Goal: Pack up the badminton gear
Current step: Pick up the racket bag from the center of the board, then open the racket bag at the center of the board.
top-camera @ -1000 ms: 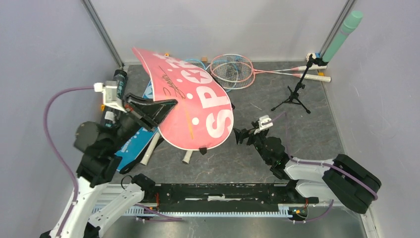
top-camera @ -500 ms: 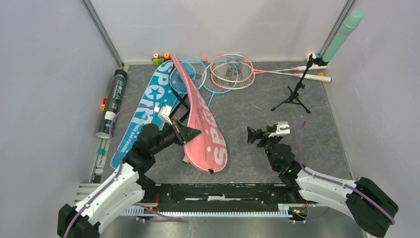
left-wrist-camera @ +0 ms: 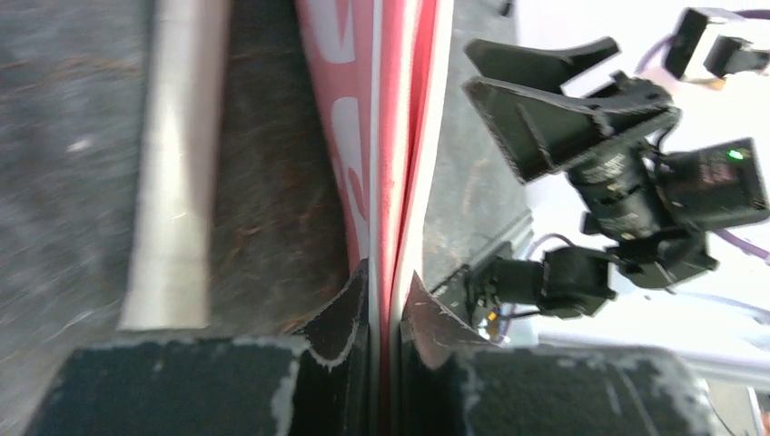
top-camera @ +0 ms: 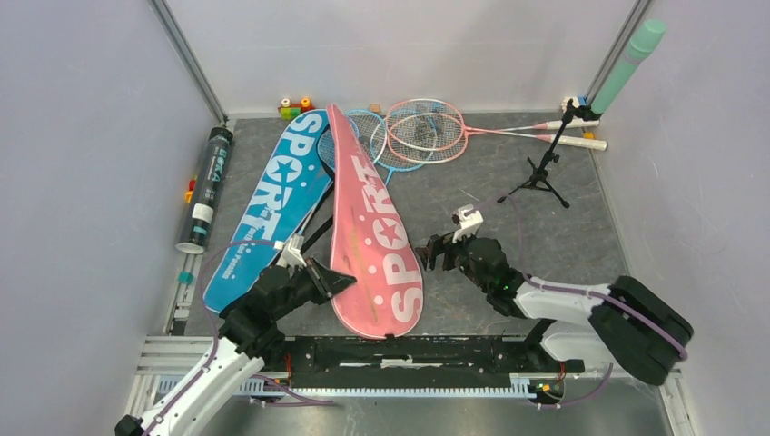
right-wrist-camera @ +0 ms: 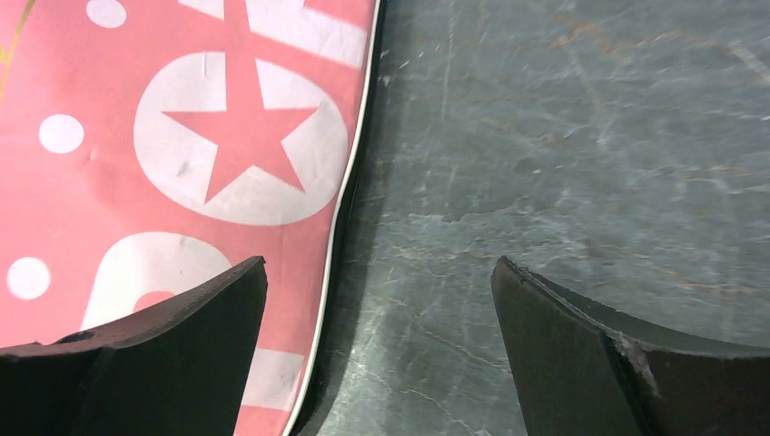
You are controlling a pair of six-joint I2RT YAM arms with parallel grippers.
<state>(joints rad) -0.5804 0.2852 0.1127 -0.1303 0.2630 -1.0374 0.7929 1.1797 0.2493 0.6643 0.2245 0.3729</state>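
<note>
— From above we see the pink bag point(top-camera: 372, 227) held up over the table point(top-camera: 563, 245), just beside the blue bag point(top-camera: 268, 204), with the rackets point(top-camera: 422, 127) at the far end.
— The left wrist view shows us the left gripper point(left-wrist-camera: 385, 286) pinched tight on the pink bag's edge.
— And the right gripper point(top-camera: 434, 252)?
— Its own camera shows us jaws spread wide, holding nothing, over the pink bag's right edge.

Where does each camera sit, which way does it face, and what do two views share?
Top external: high behind the robot, looking down on the table; both arms show.
Left wrist: on the left arm, looking along the left gripper shut on the pink bag.
Right wrist: on the right arm, looking down past the open right gripper.
Shared: all see the pink bag.
</note>
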